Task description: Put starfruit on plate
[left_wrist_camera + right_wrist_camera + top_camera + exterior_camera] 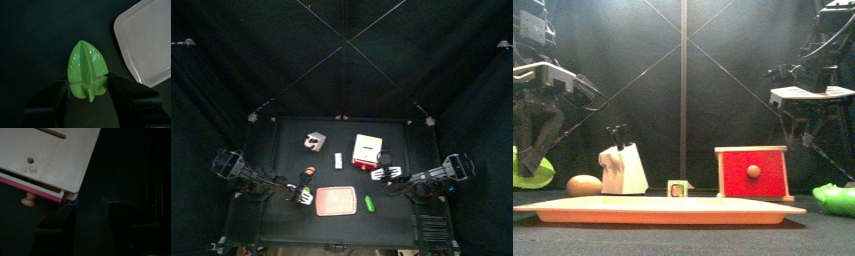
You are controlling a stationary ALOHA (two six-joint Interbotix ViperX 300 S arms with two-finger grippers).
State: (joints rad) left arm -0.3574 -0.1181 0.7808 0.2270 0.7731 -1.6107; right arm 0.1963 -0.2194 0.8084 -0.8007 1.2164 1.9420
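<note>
The starfruit (87, 62) is bright green, ridged and pointed. My left gripper (90, 83) is shut on its blunt end. In the front view the starfruit (529, 170) hangs at the far left, low over the table, under the left gripper (533, 140). The salmon-pink plate (337, 201) lies at the table's front middle, just right of the left gripper (305, 195). It fills the foreground in the front view (660, 209), and its pale corner (147, 40) shows in the left wrist view. My right gripper (382, 175) is open and empty by the red-and-white box.
The red-and-white box (368, 150) with a knob (754, 171) stands behind the plate on the right; its corner (47, 158) is close to the right jaws. A white block (623, 168), an orange ball (583, 185) and a small cube (677, 188) stand behind the plate. Another green item (369, 204) lies right of the plate.
</note>
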